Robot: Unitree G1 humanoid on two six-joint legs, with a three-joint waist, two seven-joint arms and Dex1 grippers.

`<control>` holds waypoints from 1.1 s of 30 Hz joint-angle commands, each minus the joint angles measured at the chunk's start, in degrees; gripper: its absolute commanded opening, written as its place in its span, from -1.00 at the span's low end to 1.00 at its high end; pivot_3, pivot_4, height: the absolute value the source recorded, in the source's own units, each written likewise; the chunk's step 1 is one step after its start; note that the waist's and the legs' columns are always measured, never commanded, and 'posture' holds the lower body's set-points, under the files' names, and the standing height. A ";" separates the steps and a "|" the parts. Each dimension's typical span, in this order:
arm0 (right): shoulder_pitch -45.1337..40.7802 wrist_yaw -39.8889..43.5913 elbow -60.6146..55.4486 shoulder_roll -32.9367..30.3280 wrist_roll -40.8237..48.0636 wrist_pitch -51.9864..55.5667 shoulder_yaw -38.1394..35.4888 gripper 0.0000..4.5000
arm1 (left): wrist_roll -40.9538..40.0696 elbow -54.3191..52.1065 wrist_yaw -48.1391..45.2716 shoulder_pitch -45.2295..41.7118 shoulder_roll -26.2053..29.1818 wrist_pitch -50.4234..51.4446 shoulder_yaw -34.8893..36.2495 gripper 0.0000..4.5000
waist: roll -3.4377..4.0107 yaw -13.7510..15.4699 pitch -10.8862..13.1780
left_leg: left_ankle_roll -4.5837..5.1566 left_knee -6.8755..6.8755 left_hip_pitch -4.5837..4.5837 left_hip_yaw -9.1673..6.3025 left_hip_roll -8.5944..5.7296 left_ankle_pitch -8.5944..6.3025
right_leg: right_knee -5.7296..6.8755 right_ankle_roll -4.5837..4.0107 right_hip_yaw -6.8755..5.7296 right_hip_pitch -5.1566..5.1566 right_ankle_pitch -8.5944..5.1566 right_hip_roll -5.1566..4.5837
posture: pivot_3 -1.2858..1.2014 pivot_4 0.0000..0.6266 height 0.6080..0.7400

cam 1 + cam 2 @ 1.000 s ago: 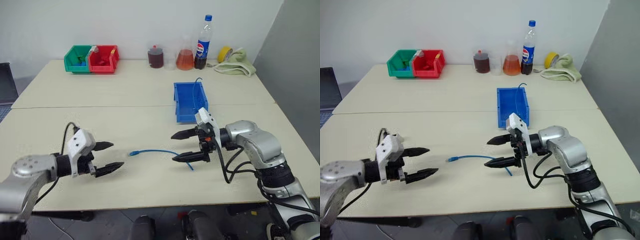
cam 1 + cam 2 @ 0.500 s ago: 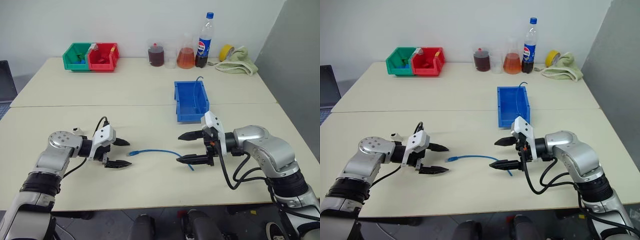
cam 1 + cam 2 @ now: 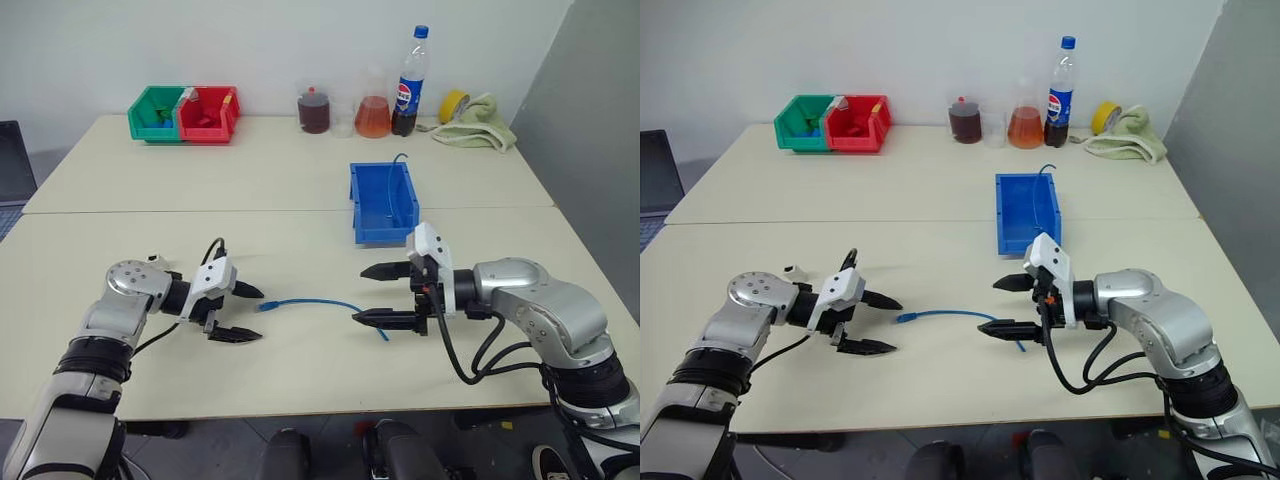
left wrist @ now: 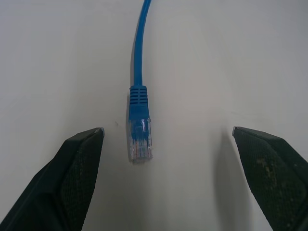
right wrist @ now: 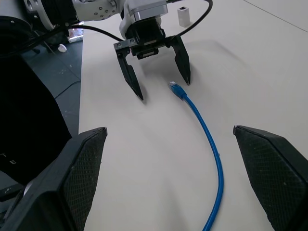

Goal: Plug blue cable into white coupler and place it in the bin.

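From the head views we see the blue cable (image 3: 318,304) lying loose on the pale table (image 3: 300,180), stretched between our two arms. The left gripper (image 3: 244,313) sits just beside the cable's left plug with its fingers spread and nothing between them. The right gripper (image 3: 372,294) hovers at the cable's other end, likewise spread wide and empty. The bin (image 3: 381,203) stands farther back on the table, behind the right gripper. A tiny white block that we take for the white coupler (image 3: 793,270) rests near the left forearm, apart from the cable.

Along the far edge stand a green bin (image 3: 153,115) joined to a red bin (image 3: 208,115), a jar of dark liquid (image 3: 312,112), a flask of orange liquid (image 3: 371,115), a cola bottle (image 3: 406,83) with a blue label bearing a round red-white-blue logo — its lettering is too small for us to read — a roll of yellow tape (image 3: 450,104) and a greenish cloth (image 3: 478,123).

The left wrist view adds the plug (image 4: 139,136) close up — clear, with a ribbed blue boot, lying flat on the table between the two open fingers (image 4: 72,183), touching neither.

The right wrist view looks back along the cable at the left gripper straddling the plug, with the coupler upright behind it, its dark opening showing.
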 commanded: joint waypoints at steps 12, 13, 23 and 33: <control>-0.61 -0.77 -0.35 -1.18 1.03 -1.71 -0.82 1.00 | 3.18 6.75 -0.44 -1.53 -0.87 -4.43 -0.63 0.11 | -0.02 -0.20 -0.02 | 0.00 0.14 0.15 0.05 0.00 0.00 | 0.39 0.00 0.08 0.00 -0.01 0.01 | 0.03 -0.52 1.00; -0.73 -0.63 -0.17 -1.27 0.92 -1.89 -0.74 1.00 | 3.24 6.83 -0.40 -1.49 -0.84 -4.49 -0.63 -0.01 | -0.02 -0.20 -0.02 | 0.00 0.17 0.15 0.05 0.00 0.00 | 0.43 0.00 0.07 0.00 -0.01 0.01 | 0.03 -0.52 1.00; -0.41 -0.30 0.05 -1.61 1.02 -2.48 -0.16 1.00 | 3.95 6.59 -0.36 -0.73 -0.11 -4.66 -0.91 -0.89 | -0.02 -0.22 -0.02 | 0.01 0.68 0.12 0.04 0.04 0.00 | 0.76 0.00 0.06 0.02 -0.02 0.01 | 0.03 -0.52 1.00; 0.24 -1.81 -1.93 -0.91 2.76 -0.98 -1.70 1.00 | -1.75 -8.57 5.71 1.29 -1.01 12.61 3.50 -0.89 | -0.02 -0.13 -0.01 | 0.01 0.73 0.09 0.00 0.04 0.00 | 0.78 0.01 0.05 0.04 -0.01 0.00 | 0.03 -0.52 1.00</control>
